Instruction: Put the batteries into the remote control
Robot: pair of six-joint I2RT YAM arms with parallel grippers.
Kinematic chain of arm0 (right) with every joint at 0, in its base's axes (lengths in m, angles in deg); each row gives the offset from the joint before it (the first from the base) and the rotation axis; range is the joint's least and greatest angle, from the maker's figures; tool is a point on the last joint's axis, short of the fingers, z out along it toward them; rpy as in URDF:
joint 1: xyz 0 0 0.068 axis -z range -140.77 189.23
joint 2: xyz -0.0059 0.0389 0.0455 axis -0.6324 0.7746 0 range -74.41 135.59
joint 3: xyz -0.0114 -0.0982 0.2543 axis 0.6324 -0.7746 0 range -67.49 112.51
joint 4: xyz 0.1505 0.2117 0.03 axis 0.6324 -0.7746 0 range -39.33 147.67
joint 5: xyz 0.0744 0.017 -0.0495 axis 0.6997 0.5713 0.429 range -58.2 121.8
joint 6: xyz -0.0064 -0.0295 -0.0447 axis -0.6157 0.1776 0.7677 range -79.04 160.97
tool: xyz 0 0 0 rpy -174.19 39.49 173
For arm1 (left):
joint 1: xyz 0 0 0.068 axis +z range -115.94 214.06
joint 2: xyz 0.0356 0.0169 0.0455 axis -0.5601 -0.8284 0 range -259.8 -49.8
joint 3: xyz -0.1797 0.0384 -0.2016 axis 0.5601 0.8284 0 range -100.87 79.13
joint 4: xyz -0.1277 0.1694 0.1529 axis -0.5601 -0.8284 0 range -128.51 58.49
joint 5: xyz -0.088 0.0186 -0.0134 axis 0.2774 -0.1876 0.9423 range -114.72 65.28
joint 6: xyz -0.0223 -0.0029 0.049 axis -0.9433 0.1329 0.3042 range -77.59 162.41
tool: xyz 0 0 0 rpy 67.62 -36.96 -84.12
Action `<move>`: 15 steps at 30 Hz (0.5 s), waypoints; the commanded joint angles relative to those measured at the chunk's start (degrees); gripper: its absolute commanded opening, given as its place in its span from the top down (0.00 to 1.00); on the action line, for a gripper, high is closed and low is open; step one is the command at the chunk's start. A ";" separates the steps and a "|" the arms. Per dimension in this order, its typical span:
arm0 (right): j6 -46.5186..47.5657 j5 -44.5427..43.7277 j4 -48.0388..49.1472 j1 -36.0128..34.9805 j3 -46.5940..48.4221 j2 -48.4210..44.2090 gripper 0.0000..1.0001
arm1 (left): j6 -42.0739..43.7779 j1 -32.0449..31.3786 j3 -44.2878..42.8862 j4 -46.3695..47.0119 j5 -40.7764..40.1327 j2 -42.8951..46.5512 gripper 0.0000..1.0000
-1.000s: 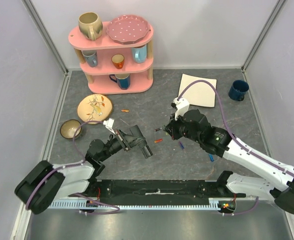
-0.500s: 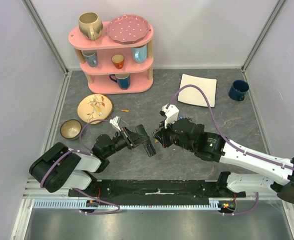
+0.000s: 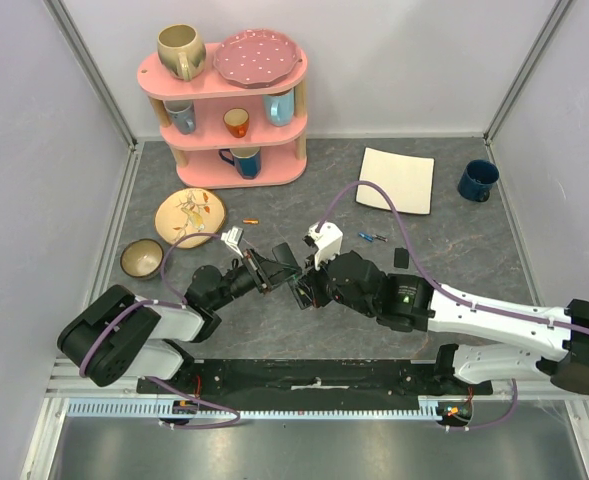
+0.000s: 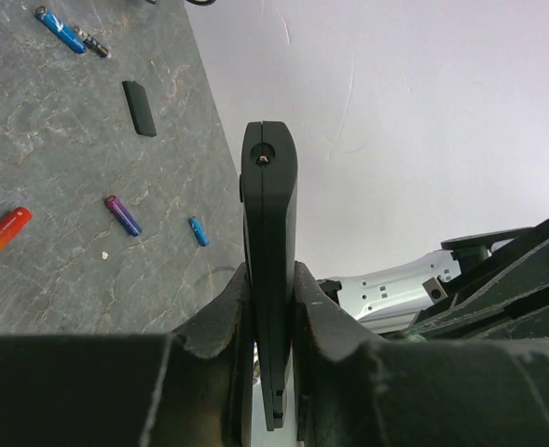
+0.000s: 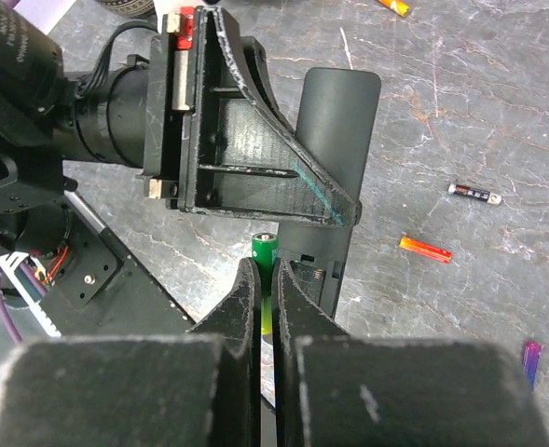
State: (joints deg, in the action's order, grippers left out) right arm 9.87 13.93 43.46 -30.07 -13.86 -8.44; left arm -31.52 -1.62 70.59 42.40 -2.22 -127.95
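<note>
Left claw [image 4: 269, 279] clamps the stiff remote control [image 4: 269, 205] by its broad faces; right claw [image 5: 267, 279] pinches a likely slippery green battery [image 5: 265, 247] just beside it

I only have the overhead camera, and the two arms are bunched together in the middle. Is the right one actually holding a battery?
Observer: Yes. The right wrist view shows the right jaws shut on a green battery.
Operator: And where is it relative to the remote?
Observer: Its tip is right beside the lower end of the remote control, where the open battery bay and a spring show. The left jaws clamp the remote from both sides.
</note>
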 commanded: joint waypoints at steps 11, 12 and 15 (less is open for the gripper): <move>-5.12 -11.22 5.69 -1.98 -2.82 0.65 1.00 | -0.78 0.35 -0.52 21.45 -7.90 2.21 0.98; -5.21 -11.31 5.95 -2.07 -2.91 0.82 1.00 | -0.78 0.35 -0.52 21.45 -8.09 2.12 0.98; -5.91 -11.93 6.57 -2.24 -3.18 1.52 1.00 | -0.60 0.35 -0.69 21.45 -8.61 2.21 0.98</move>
State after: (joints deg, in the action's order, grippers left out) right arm 5.87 5.49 46.21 -31.73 -16.77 -7.78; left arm -31.54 -1.62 70.20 42.45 -8.08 -126.96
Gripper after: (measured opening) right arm 0.021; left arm 0.226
